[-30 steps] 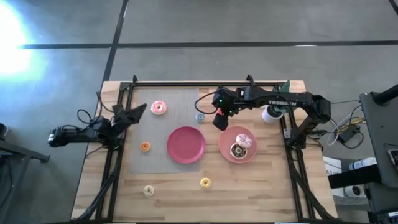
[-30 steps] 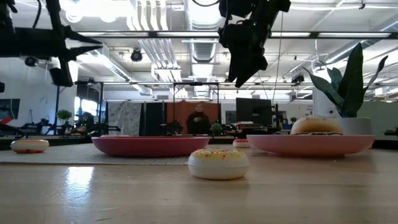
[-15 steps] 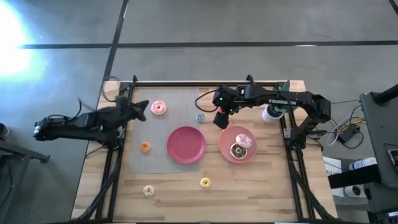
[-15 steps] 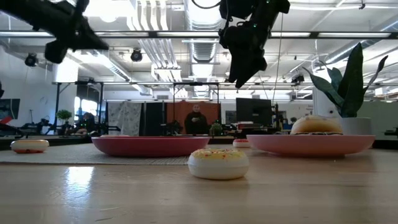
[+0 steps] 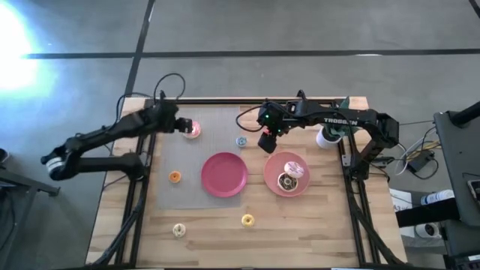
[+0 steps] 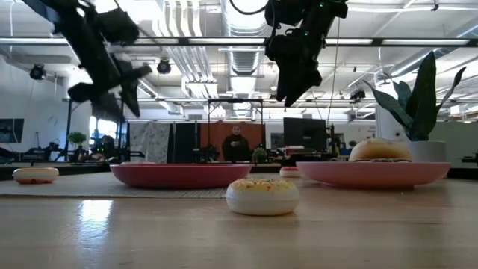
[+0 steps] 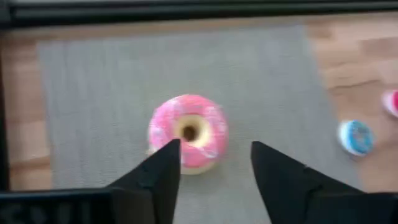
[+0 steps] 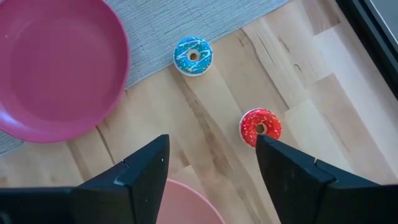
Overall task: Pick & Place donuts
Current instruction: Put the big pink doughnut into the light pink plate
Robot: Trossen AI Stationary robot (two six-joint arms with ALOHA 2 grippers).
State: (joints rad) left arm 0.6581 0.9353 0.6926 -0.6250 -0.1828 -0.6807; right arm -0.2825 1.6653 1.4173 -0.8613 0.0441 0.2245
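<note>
1. Centre the left gripper (image 7: 214, 165), part open and empty, over the pink-frosted donut (image 7: 188, 132) lying flat on the grey mat (image 7: 93, 93); drop straight so 1 finger lands on either side, then close gently.
2. Keep the right gripper (image 8: 211, 165), also part open and empty, hovering above the tiny red donut (image 8: 260, 126), near the blue donut (image 8: 193, 55).
3. Changed from 1 s ago: left arm swung from the table's left edge to over the pink-frosted donut; right arm barely shifted.

Pink sprinkled donut (image 7: 188, 132) — grey mat (image 7: 261, 81)
</note>
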